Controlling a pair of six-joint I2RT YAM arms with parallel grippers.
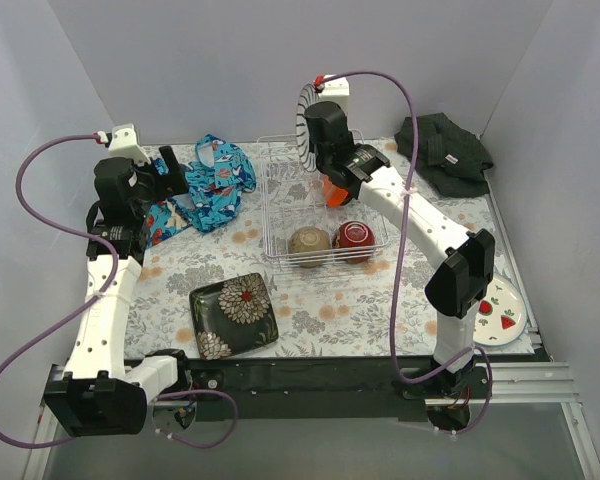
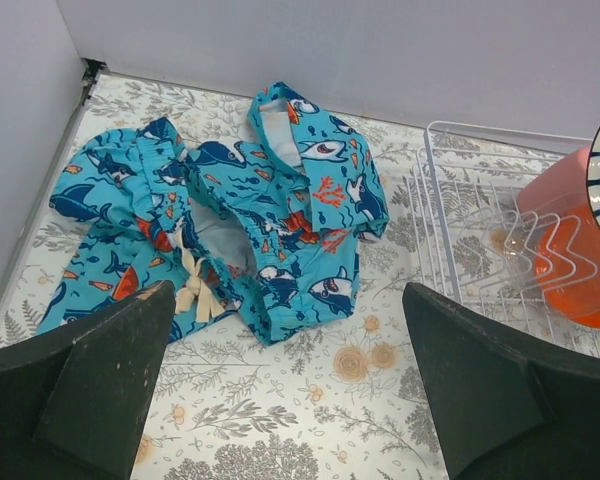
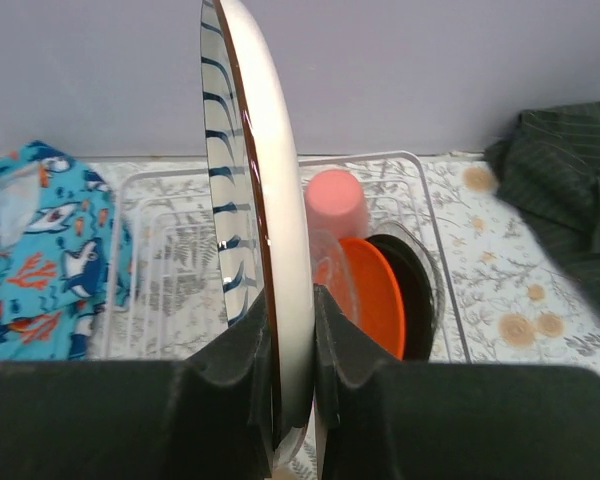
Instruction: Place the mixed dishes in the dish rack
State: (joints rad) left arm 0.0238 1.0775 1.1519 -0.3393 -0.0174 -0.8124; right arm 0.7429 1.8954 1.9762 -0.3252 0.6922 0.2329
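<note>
My right gripper (image 1: 313, 140) is shut on the black-striped white plate (image 1: 304, 118), holding it upright on edge over the back of the dish rack (image 1: 280, 200). In the right wrist view the plate (image 3: 265, 200) sits clamped between the fingers of the gripper (image 3: 292, 310). Behind it in the rack (image 3: 425, 195) stand a pink cup (image 3: 336, 203), an orange plate (image 3: 375, 295) and a black dish (image 3: 420, 290). A cream bowl (image 1: 309, 240) and a dark red bowl (image 1: 354, 236) rest at the rack's front. My left gripper (image 1: 172, 176) (image 2: 288, 295) hangs open and empty over the table.
A dark square plate (image 1: 234, 314) lies near the front left. A strawberry-print white plate (image 1: 500, 310) sits at the right edge. The blue patterned cloth (image 1: 205, 185) (image 2: 240, 200) lies left of the rack (image 2: 450, 230), and a dark cloth (image 1: 443, 150) lies at the back right.
</note>
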